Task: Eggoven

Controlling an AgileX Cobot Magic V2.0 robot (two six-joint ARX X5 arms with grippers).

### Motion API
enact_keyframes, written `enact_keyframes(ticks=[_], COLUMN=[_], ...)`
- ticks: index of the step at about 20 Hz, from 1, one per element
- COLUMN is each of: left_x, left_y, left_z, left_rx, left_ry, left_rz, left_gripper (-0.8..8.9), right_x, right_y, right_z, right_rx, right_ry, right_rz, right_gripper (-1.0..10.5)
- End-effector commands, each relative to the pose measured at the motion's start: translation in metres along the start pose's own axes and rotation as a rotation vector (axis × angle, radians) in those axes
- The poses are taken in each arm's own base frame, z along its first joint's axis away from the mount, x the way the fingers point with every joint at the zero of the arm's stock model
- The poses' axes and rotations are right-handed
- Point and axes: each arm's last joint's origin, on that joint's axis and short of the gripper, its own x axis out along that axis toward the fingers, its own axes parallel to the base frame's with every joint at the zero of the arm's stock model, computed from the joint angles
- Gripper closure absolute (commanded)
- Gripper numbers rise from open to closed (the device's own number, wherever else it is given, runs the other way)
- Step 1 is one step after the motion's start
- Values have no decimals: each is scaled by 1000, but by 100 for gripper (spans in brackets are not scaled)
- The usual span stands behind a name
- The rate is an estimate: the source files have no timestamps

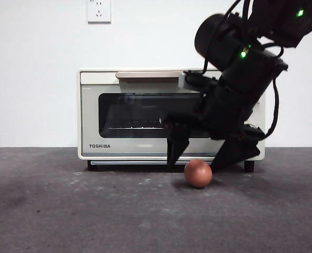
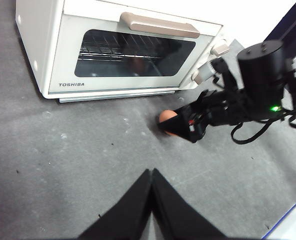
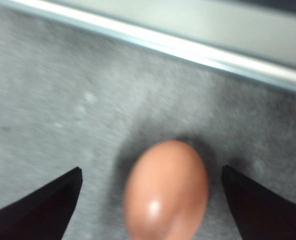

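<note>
A reddish-brown egg (image 1: 198, 173) lies on the grey table just in front of the cream TOSHIBA toaster oven (image 1: 129, 113), whose door is closed. My right gripper (image 1: 195, 161) comes down from the upper right, open, its two jaws astride the egg and not touching it. In the right wrist view the egg (image 3: 165, 190) sits between the two spread jaws (image 3: 150, 200). My left gripper (image 2: 151, 182) is shut and empty, well back from the oven; from there I see the egg (image 2: 167, 119) half hidden by the right gripper (image 2: 180, 127).
The grey table (image 1: 66, 211) runs wide in front of the oven. A white wall with a socket (image 1: 99, 10) stands behind. The oven's beige handle (image 2: 159, 25) and two knobs (image 2: 219, 48) face the arms.
</note>
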Motion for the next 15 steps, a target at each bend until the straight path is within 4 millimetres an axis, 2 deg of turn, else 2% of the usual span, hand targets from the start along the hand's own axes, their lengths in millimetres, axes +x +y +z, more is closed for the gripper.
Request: enact_keyframes(ticks=[1,8,10,12,15], left_x=[-2,-2,-2,-2,-2], left_y=[-3,-3,-3,-3,-3], left_z=[6,6,6,6,6], left_rx=[26,26,26,26,26], left_ry=[-21,-21,-21,-21,-21], left_rz=[-8,-8,-8,-8,-8], left_gripper=[806,806,806,806,806], right_x=[8,24,24,24,24], right_y=[3,0,0,-1,-2], right_z=[0,-9,-9,-9,-10], right_rx=[2,2,1,12,26], right_ry=[-1,40,34,37,39], right_rz=[-4,-33,-47,-60,-75], right_gripper=[500,532,576,660,851])
